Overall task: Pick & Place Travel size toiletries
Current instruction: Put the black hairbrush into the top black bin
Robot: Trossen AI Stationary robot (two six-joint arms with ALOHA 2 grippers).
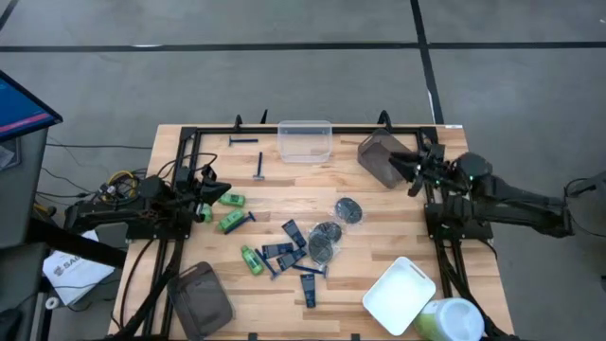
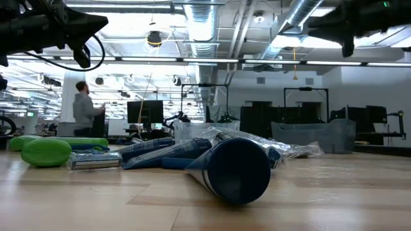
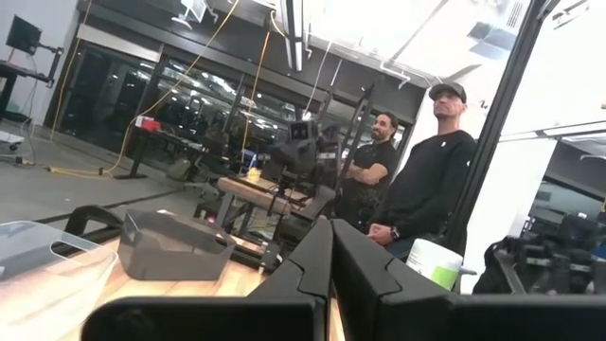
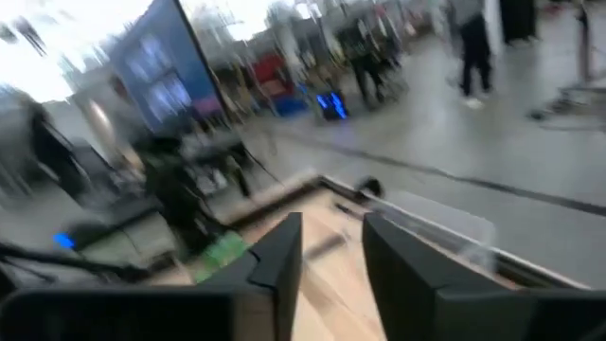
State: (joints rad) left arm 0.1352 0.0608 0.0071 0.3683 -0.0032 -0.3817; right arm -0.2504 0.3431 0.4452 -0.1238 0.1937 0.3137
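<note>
High view: toiletries lie mid-bench point(image 1: 189, 251): green mini bottles point(image 1: 232, 221), navy tubes point(image 1: 293, 235), bagged discs point(image 1: 325, 241). Likely light and slippery; take bottles across the body. Left gripper point(image 1: 210, 196) fingers clenched, empty; right gripper point(image 1: 405, 163) fingers parted, empty.

Table centre crowded: navy tubes point(image 1: 289, 248), grey discs point(image 1: 325, 242), green bottles point(image 1: 230, 221) – little gap between. Clear tub point(image 1: 305, 140) blocks far edge, grey-brown tub point(image 1: 381, 157) beside right gripper point(image 1: 409, 170). Bare wood between clear tub and discs – passable.
</note>
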